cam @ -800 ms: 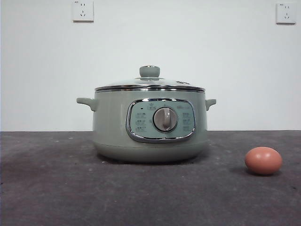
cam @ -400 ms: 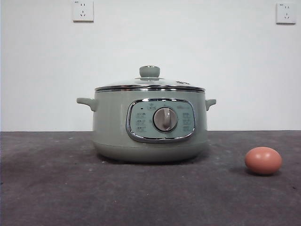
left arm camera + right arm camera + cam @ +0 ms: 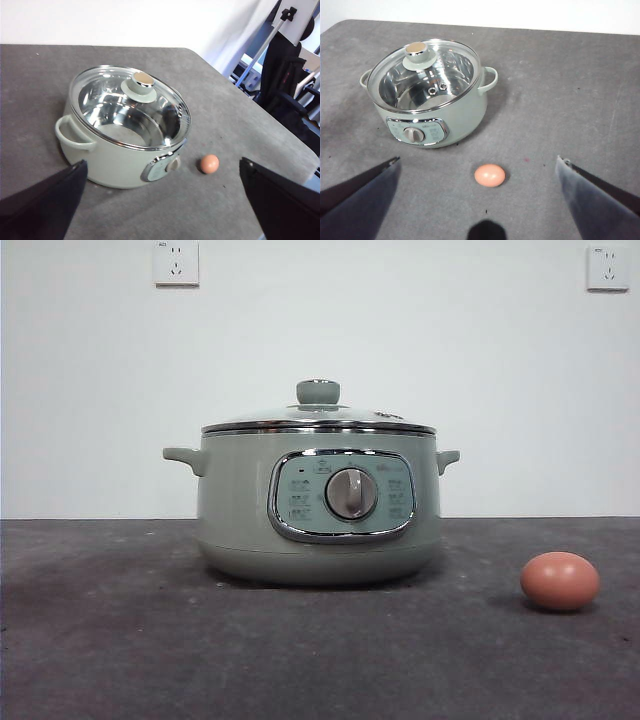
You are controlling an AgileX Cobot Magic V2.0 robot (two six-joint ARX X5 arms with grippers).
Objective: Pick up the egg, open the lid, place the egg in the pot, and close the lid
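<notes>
The sage-green pot stands mid-table with its control panel and silver dial facing the front view. The glass lid with its green knob rests shut on it. Through the lid the steel inside of the pot shows in both wrist views. The reddish-brown egg lies on the table, apart from the pot, on its right in the front view. My left gripper hovers high and open, off the pot's left side. My right gripper hangs open, high and well short of the egg. Neither holds anything.
The dark grey table stretches around the pot. A white wall with two sockets stands behind. Black equipment and a stand show past the table's edge in the left wrist view.
</notes>
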